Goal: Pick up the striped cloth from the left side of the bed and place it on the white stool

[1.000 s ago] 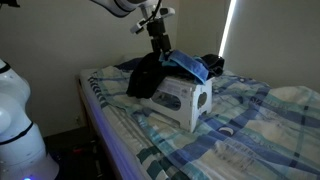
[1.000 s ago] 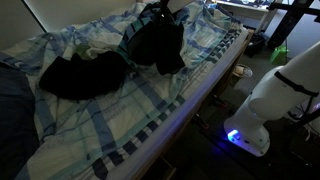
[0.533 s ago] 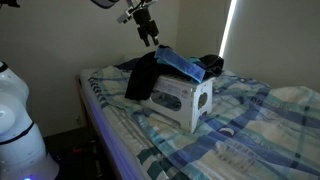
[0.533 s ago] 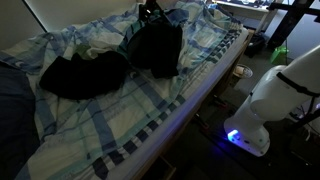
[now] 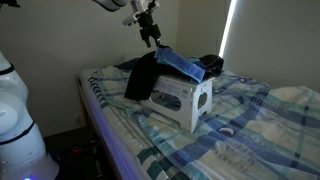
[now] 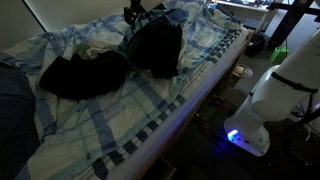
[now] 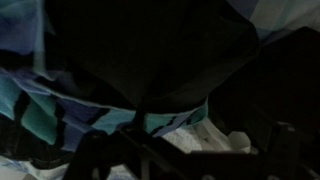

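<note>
The white plastic stool [image 5: 183,100] stands on the plaid-sheeted bed [image 5: 250,135]; the blue striped cloth [image 5: 185,65] lies atop it, a black garment [image 5: 142,78] seemingly draped down its side.

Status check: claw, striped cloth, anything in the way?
Empty claw hangs above white stool, open, how far unclear. On the stool top, striped cloth lies draped. A black garment hangs at the stool's side, clear of the claw.

The cloth [image 5: 183,64] is blue, the stool [image 5: 188,100] plain white, the bed [image 5: 250,125] a light blue and white plaid, the garment [image 6: 85,73] black.
</note>
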Controlling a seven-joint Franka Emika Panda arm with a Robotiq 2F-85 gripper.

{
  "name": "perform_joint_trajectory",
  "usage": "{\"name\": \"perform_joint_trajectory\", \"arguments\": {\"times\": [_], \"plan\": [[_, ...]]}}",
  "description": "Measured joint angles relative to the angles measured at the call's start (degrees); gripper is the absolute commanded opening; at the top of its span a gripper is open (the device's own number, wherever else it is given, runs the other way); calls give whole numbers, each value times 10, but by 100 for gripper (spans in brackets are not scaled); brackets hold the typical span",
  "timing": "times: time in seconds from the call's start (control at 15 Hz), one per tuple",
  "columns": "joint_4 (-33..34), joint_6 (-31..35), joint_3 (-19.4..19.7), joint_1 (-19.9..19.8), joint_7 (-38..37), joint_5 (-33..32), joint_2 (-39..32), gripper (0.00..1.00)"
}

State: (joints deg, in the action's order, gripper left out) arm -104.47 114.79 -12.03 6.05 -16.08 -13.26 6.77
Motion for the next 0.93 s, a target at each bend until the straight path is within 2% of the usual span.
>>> {"name": "perform_joint_trajectory", "arguments": {"times": [0.47, 0.93], "plan": [[77, 0, -4, 37, 1, -4, -96, 100], [125, 0, -1, 51, 1, -13, -140, 100]]}}
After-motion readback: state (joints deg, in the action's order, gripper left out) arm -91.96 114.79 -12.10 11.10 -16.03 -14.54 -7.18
